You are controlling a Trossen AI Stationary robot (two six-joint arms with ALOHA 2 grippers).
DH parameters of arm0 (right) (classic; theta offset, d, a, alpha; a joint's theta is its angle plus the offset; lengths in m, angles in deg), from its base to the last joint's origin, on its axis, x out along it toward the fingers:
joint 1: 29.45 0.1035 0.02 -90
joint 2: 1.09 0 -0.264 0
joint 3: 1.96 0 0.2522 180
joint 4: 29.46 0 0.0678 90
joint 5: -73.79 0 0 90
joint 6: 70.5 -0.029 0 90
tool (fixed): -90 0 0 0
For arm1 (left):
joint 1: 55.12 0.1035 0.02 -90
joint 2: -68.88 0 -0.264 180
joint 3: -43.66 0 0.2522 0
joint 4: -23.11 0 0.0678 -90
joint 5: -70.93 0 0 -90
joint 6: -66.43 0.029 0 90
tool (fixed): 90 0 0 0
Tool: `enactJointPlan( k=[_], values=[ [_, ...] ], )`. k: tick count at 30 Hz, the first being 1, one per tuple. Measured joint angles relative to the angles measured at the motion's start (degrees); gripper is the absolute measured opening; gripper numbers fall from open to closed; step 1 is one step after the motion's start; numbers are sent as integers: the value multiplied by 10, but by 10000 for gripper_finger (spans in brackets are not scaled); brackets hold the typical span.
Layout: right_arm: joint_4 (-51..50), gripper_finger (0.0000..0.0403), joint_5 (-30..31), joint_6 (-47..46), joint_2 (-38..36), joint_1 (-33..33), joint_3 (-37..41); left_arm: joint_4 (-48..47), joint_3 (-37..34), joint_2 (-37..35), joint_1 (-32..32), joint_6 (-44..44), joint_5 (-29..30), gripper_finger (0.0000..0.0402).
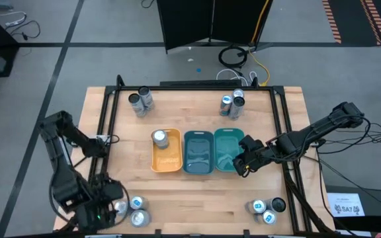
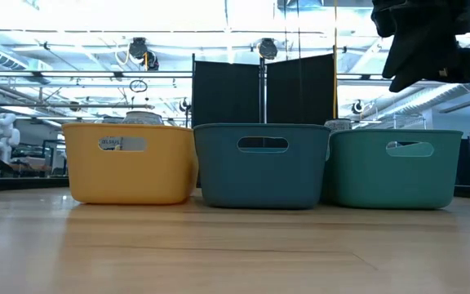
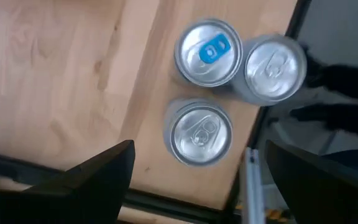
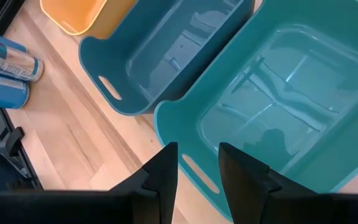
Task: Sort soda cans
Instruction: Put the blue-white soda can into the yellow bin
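Soda cans stand upright in small groups at the table's corners: far left (image 1: 139,100), far right (image 1: 232,102), near left (image 1: 134,211) and near right (image 1: 266,210). One silver can (image 1: 159,137) stands in the yellow tray (image 1: 167,162). My left gripper (image 3: 194,180) is open above the near-left group and touches nothing; a silver can (image 3: 201,132) lies just ahead of its fingers, with a blue-tabbed can (image 3: 208,51) and another silver can (image 3: 273,67) beyond. My right gripper (image 4: 199,177) hangs narrowly open over the teal tray (image 4: 278,106), holding nothing.
Three trays sit side by side at the table's middle: yellow, dark teal (image 1: 198,151) and teal (image 1: 225,149). In the low view they stand in a row, with my right gripper (image 2: 427,41) above the teal one (image 2: 394,167). A black frame (image 1: 108,119) borders the table.
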Motion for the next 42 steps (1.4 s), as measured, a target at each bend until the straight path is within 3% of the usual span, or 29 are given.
enactJointPlan(
  k=[7, 14, 18, 37, 42],
  values=[
    [0, 107, 0, 0, 0, 0, 0, 2, 0, 53, -10, 37, -5, 368],
    [0, 107, 0, 4, 0, 0, 0, 19, -8, 54, -13, 37, -1, 368],
    [-1, 107, 0, 7, 0, 0, 0, 93, -38, 54, -13, 36, -1, 368],
    [-1, 107, -1, 9, 0, 0, 0, 170, -143, 55, -11, 20, -17, 368],
    [-1, 107, -1, 9, 0, 0, 0, 157, -149, 55, -9, 22, -37, 340]
  ],
)
